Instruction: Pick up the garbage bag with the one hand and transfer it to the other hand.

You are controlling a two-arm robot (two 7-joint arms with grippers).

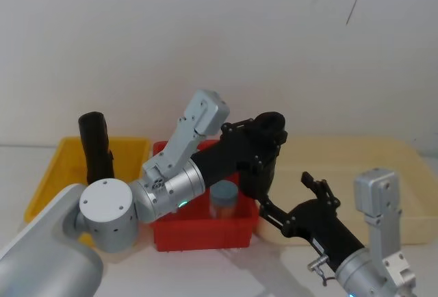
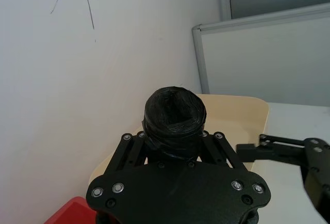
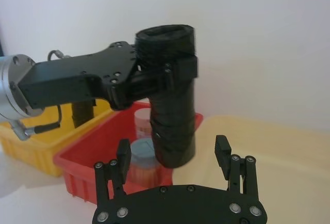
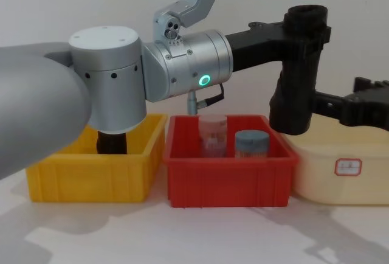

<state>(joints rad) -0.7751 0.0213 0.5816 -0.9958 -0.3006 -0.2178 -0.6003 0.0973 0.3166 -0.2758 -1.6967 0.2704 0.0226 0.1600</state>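
Left gripper (image 3: 165,72) clamps the bag (image 4: 298,87) near its top, upright above the red bin's (image 4: 228,179) right end. Right gripper (image 3: 172,149) is wide open and empty, just right of the bin.

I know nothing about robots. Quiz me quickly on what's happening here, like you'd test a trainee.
1. True or false: the left hand grips the garbage bag near its top.
2. The right hand is: A open, B shut on the bag, C holding a jar.
3. Fill in: the blue-topped jar stands in the ___ bin.
Key: 1 true; 2 A; 3 red.
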